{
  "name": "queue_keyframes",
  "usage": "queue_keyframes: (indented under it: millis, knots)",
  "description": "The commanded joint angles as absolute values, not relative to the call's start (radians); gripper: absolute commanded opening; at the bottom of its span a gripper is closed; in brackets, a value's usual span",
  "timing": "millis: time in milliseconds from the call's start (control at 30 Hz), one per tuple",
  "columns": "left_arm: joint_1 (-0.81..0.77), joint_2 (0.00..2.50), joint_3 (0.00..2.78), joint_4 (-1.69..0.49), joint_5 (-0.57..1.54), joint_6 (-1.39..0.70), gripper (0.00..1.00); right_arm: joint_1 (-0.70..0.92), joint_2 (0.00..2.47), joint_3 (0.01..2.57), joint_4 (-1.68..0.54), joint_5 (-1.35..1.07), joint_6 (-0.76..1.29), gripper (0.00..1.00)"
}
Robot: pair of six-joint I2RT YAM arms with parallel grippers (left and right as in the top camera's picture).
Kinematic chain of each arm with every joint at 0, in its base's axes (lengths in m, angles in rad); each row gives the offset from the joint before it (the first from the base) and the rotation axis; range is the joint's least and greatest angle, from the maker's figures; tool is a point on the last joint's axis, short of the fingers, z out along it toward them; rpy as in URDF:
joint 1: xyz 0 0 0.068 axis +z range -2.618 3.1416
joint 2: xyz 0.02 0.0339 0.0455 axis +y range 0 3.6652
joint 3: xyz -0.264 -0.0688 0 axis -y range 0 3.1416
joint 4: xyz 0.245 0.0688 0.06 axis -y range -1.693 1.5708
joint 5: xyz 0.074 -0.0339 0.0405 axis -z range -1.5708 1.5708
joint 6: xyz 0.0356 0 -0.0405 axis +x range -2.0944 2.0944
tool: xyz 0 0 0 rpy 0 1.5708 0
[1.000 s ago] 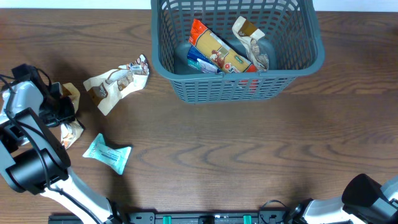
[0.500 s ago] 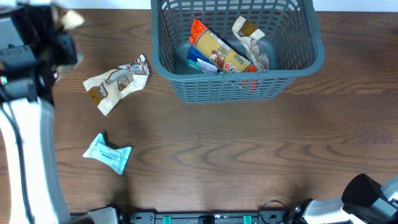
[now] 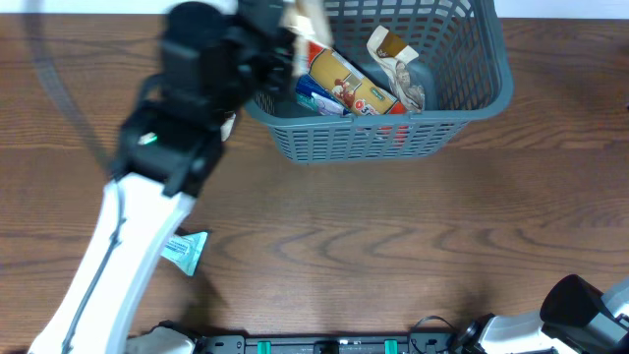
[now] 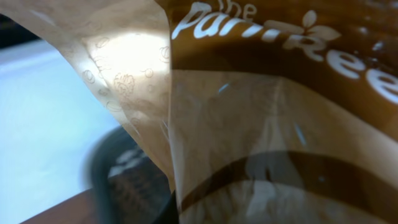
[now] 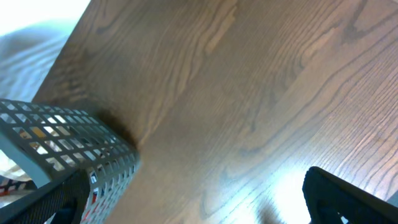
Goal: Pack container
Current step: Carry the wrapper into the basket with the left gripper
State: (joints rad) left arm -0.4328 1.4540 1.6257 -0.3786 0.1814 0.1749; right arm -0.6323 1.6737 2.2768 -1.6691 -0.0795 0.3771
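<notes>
Tightly closed left hand [image 3: 286, 35] grips brown packet [image 4: 261, 124].

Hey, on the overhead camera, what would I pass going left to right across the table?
First the teal packet → brown packet held above the left rim of the basket → red-and-yellow packet inside it → tan packet beside that → right arm at the bottom right.

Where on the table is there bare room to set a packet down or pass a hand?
The table is bare from the container's front to the near edge, and right of it too. Crowded: the container's left rim, where the left arm hangs, and by the teal packet.
</notes>
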Motion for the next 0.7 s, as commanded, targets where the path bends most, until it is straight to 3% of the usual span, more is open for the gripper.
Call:
queue_keyframes:
  millis: [0,533,633,667]
  knots:
    - [-0.458,1.529,1.635,-0.311,0.176,0.159,0.06,-0.642,1.671,2.290,-1.678,-0.086,0.349,0.99]
    - [-0.460,1.836,1.635,-0.200,0.165,0.143,0.06,-0.642,1.671,2.290,-1.698,-0.086,0.316,0.99]
    - [-0.458,1.857,1.635,-0.200,0.165,0.144,0.27,-0.642,1.671,2.290,-1.697,-0.086,0.316,0.99]
    - [-0.456,1.862,1.635,-0.204,0.165,0.144,0.29,-0.642,1.671,2.290,-1.697,-0.086,0.316,0.99]
